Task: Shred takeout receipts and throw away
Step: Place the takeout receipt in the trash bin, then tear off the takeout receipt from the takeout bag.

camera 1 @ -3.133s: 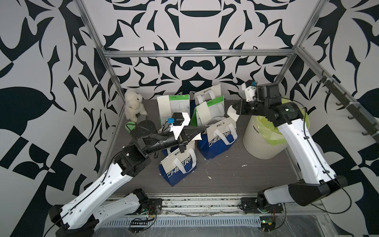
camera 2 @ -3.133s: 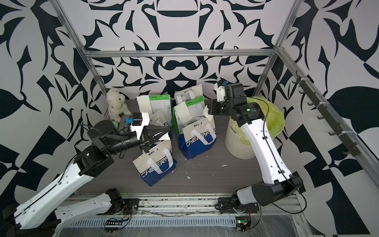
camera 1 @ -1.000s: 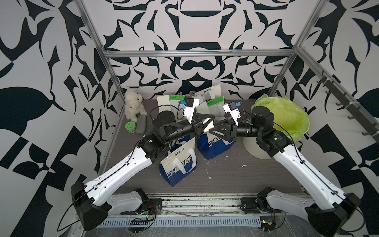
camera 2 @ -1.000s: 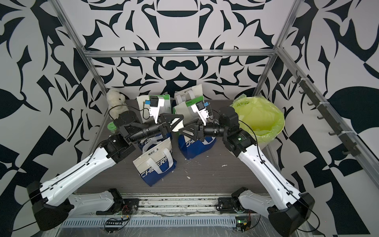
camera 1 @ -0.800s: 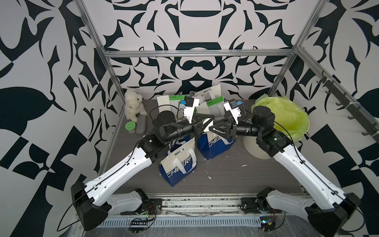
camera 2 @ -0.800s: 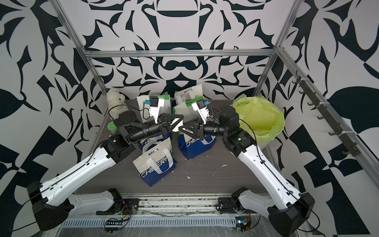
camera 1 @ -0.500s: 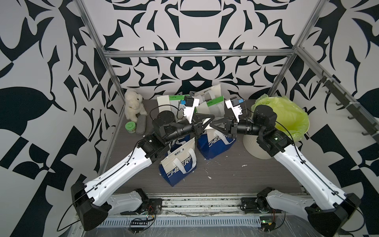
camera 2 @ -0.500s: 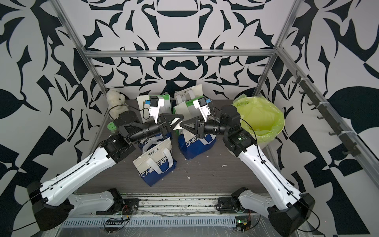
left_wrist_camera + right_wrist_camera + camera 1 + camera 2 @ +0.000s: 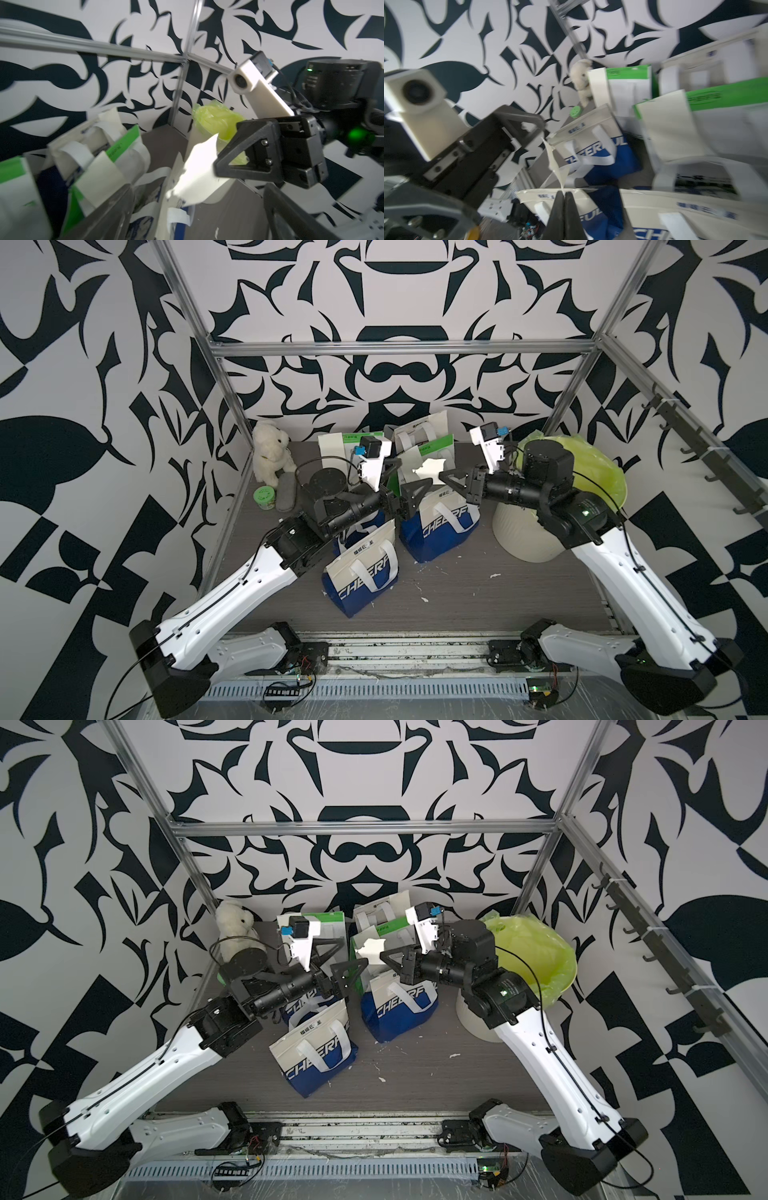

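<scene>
The right gripper has its fingers pressed together on one edge of a ragged scrap of receipt. It holds the scrap in the air above the blue-and-white bags, so most of the paper stands free of the grip; the right wrist view shows the scrap rising from the closed tips. The left gripper faces it, just beside the paper, with its fingers wide apart and nothing between them as far as the views show. This head-to-head pose suits tearing: one arm anchors the slip while the other takes the free edge and pulls. The torn outline suggests this piece is part of a larger slip. With the left fingers open, the scrap hangs from the right arm alone. That seems sensible, since the white bin with its green liner stands right behind that arm, so the scrap need only be carried a short way to drop it in. Tiny white bits lie scattered on the tabletop in front of the bags.
</scene>
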